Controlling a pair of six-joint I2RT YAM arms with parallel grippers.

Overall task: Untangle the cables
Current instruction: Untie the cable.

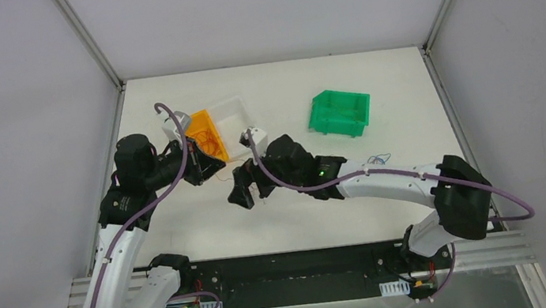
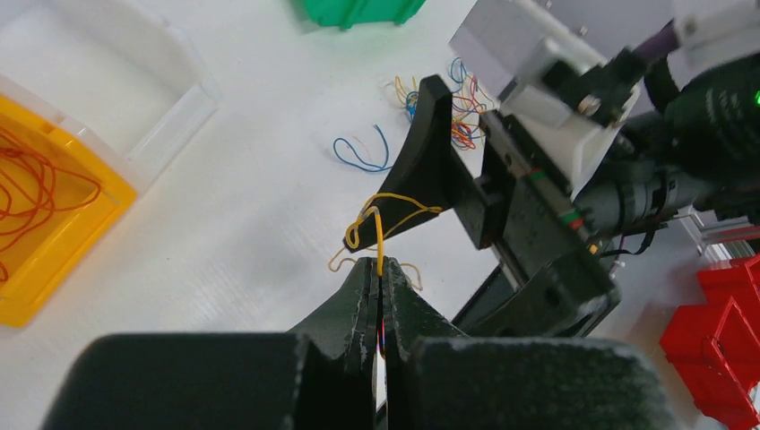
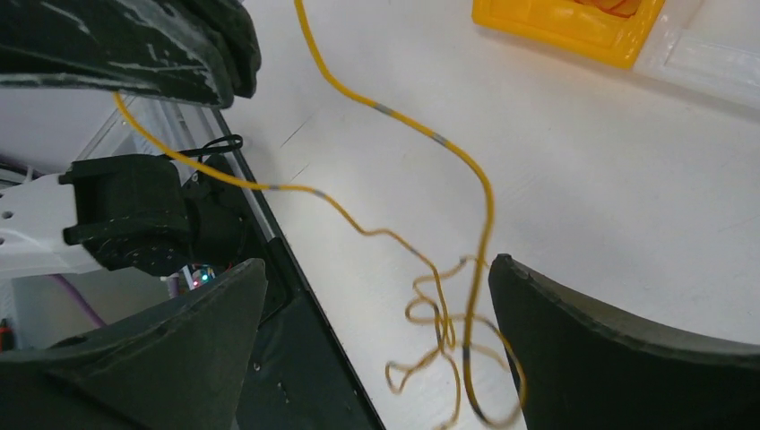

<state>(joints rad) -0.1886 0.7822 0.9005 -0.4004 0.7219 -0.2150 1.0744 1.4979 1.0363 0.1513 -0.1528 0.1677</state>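
My left gripper (image 2: 380, 267) is shut on one thin yellow-orange cable (image 2: 379, 235), which rises from its fingertips and loops near the tip of one of my right gripper's fingers (image 2: 421, 170). In the right wrist view the same cable (image 3: 484, 206) hangs in curly loops between the jaws of my right gripper (image 3: 378, 264), which stand wide open, the loops lying close to the right finger. From above, the left gripper (image 1: 208, 166) and the right gripper (image 1: 246, 185) sit close together at the table's middle left. A small clump of coloured cables (image 2: 462, 112) and a loose blue strand (image 2: 358, 157) lie on the table.
An orange bin (image 1: 206, 135) holding red-orange wires leans against a clear tray (image 1: 237, 115). A green bin (image 1: 339, 112) stands at the back right. A red bin (image 2: 726, 349) shows at the edge of the left wrist view. The table's front rail (image 1: 308, 265) runs along the near edge.
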